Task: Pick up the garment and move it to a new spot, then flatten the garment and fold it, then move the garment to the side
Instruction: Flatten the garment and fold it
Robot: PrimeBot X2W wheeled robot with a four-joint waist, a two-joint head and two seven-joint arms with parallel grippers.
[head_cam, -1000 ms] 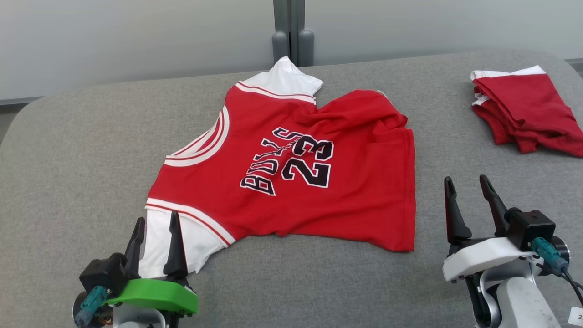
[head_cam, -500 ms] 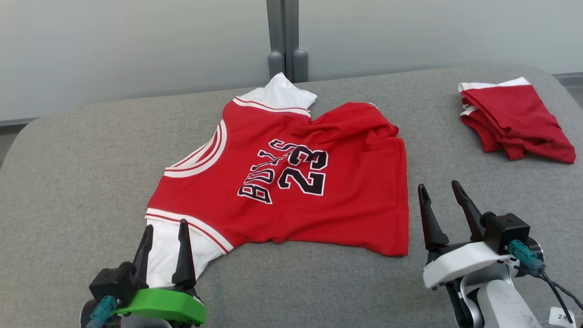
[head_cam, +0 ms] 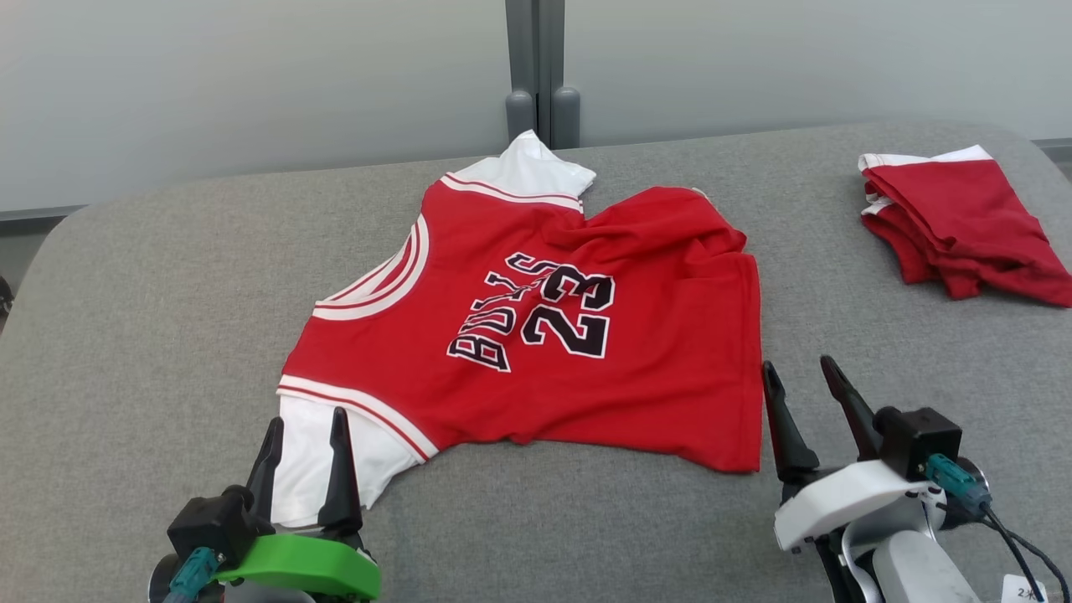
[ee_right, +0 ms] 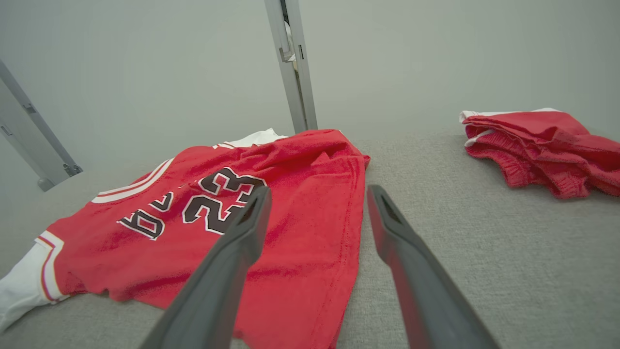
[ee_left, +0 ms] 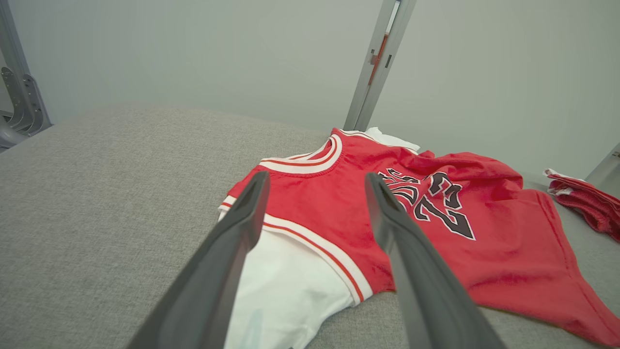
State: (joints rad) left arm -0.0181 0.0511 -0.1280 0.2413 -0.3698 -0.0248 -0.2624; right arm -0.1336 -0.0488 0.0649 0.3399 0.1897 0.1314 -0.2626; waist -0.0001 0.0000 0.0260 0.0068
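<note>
The garment [head_cam: 536, 335] is a red jersey with white sleeves and black "BULLS 23" lettering, spread sideways on the grey table, its far part rumpled. It also lies ahead in the left wrist view [ee_left: 436, 218] and the right wrist view [ee_right: 218, 208]. My left gripper [head_cam: 306, 427] is open and empty, its tips hovering over the near white sleeve [head_cam: 322, 452]. Open and empty too, my right gripper [head_cam: 796, 373] stands just off the garment's near hem corner [head_cam: 741, 456].
A second red and white piece of clothing [head_cam: 955, 226] lies folded at the table's [head_cam: 151, 335] far right, also in the right wrist view [ee_right: 537, 145]. A grey post [head_cam: 540, 75] rises against the pale wall behind the table.
The head view has shifted. My right gripper has come left and nearer to the garment's hem corner. The left gripper stays over the white sleeve. The garment lies unchanged.
</note>
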